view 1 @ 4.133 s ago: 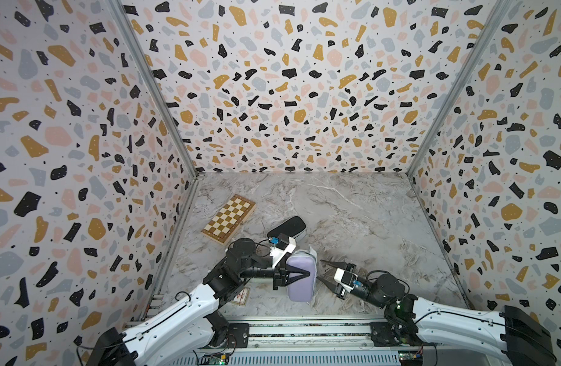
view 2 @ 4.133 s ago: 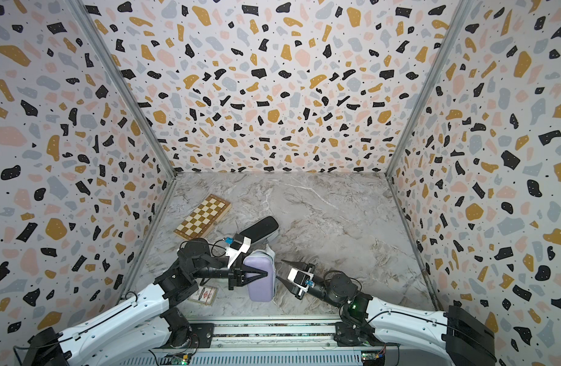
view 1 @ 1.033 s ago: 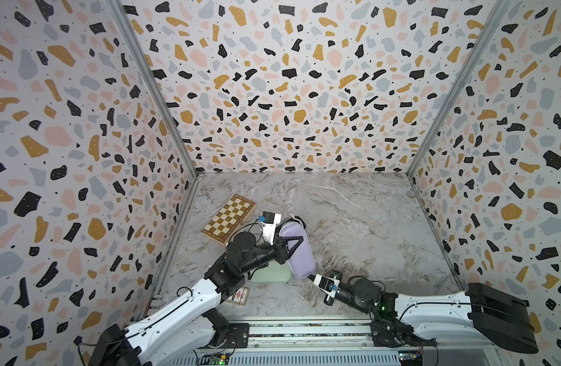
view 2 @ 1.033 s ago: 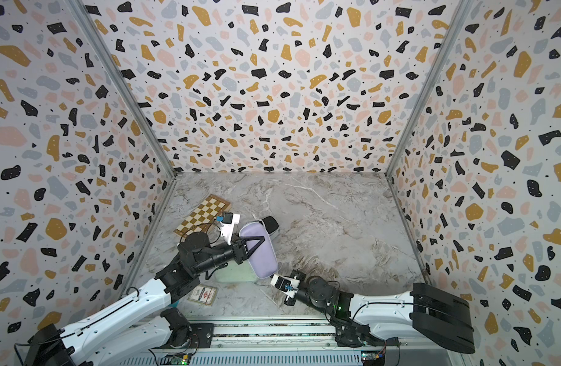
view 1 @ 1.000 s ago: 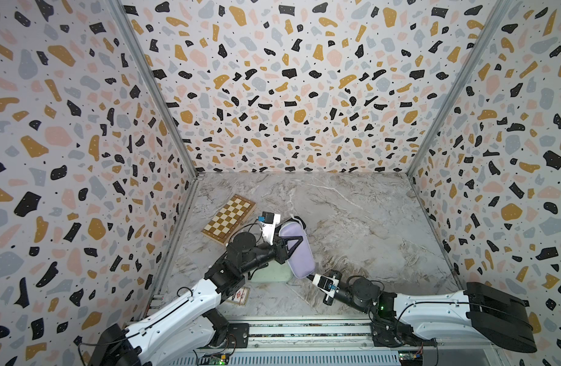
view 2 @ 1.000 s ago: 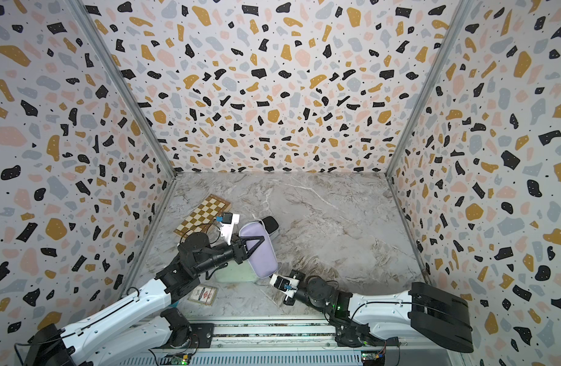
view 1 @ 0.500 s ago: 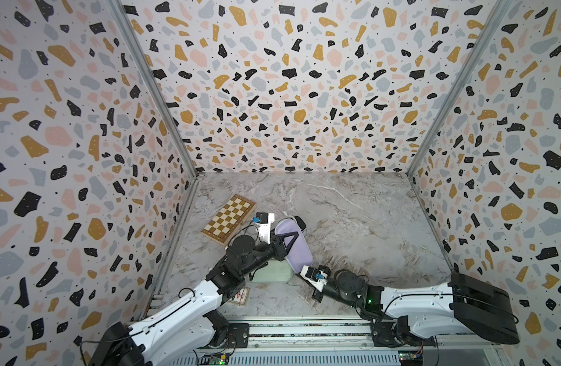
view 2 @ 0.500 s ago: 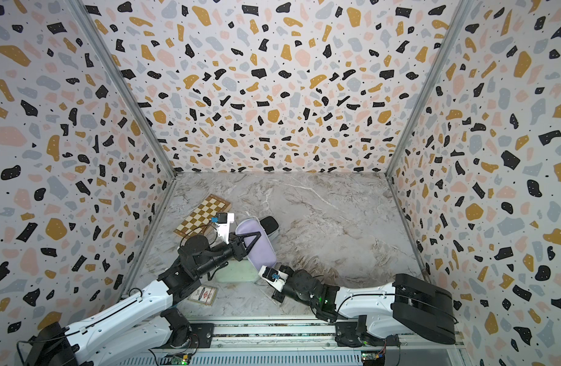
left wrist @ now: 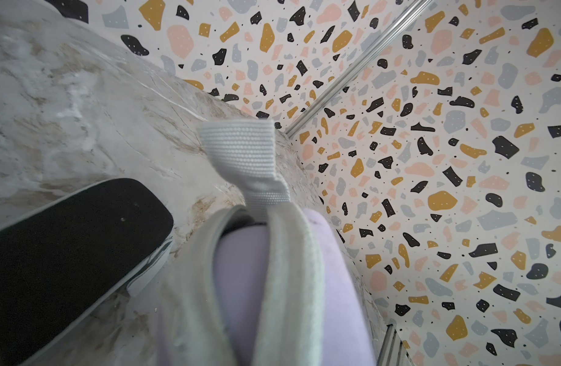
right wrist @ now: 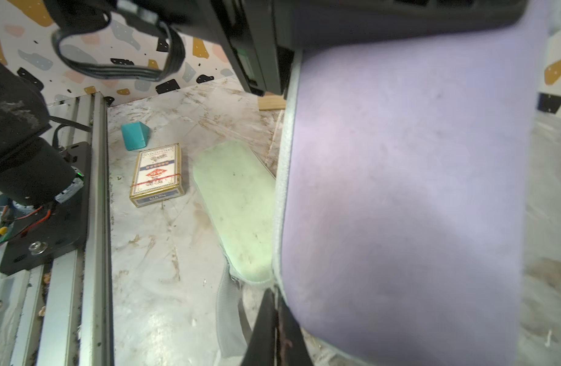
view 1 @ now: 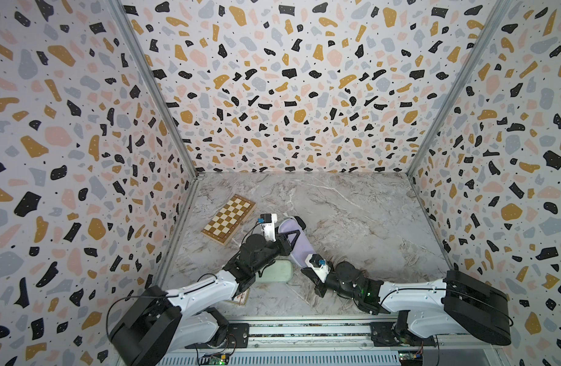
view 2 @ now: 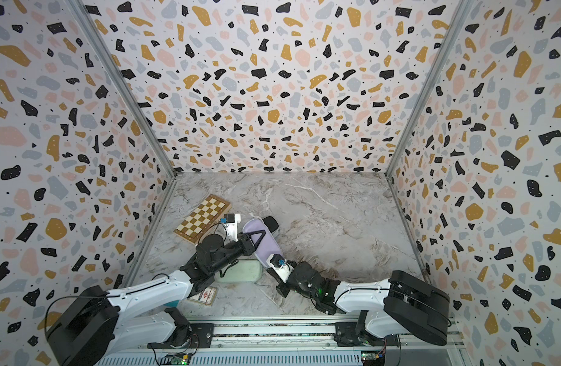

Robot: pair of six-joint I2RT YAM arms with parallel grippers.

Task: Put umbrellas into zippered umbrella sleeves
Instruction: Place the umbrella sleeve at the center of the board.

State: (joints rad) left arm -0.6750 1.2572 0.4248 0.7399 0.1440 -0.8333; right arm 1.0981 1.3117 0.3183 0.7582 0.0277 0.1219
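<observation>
My left gripper is shut on the lilac sleeve, which it holds tilted above the table, seen in both top views. In the left wrist view lilac shows through the gap in its zip; I cannot tell if that is an umbrella. My right gripper is shut, its tips against the zip edge at the sleeve's near end. The mint green sleeve lies closed under the left arm. The black sleeve lies behind the lilac one. No loose umbrellas are in view.
A wooden chessboard box lies by the left wall. A card box and a teal block sit near the front rail. Bare marble table spreads to the right and back.
The right gripper has slid left to the lilac sleeve's near end. The left gripper has swung the sleeve slightly back and left. Four seconds ago the sleeve stood nearer the front.
</observation>
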